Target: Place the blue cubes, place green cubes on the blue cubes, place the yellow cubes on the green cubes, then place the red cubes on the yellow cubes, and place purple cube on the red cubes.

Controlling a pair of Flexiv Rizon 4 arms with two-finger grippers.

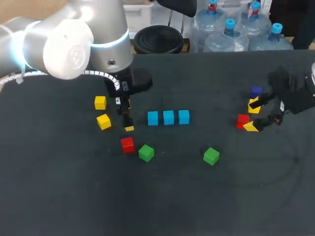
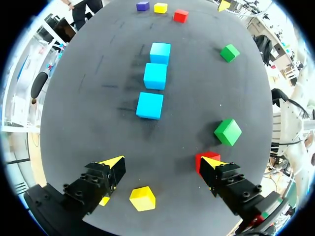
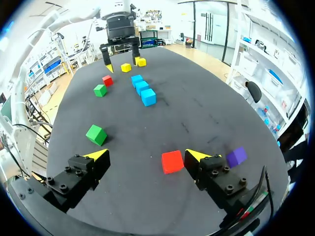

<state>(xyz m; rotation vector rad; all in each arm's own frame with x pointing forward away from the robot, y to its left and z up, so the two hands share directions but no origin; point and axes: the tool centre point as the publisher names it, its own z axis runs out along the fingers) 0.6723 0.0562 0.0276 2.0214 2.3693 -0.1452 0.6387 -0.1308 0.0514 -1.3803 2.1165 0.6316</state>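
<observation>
Three blue cubes lie in a row mid-table, also seen in the left wrist view. My left gripper hangs open just left of the row. Under it lies a yellow cube, and a red cube peeks from behind one finger. A second yellow cube sits further left. Two green cubes rest nearer the front. At the right, my right gripper is open, with a red cube between its fingers and untouched. A purple cube lies beside it, and a third yellow cube lies next to the purple one.
The dark table is bare across its front half and between the blue row and the right gripper. My left arm's big joint hangs over the back left corner.
</observation>
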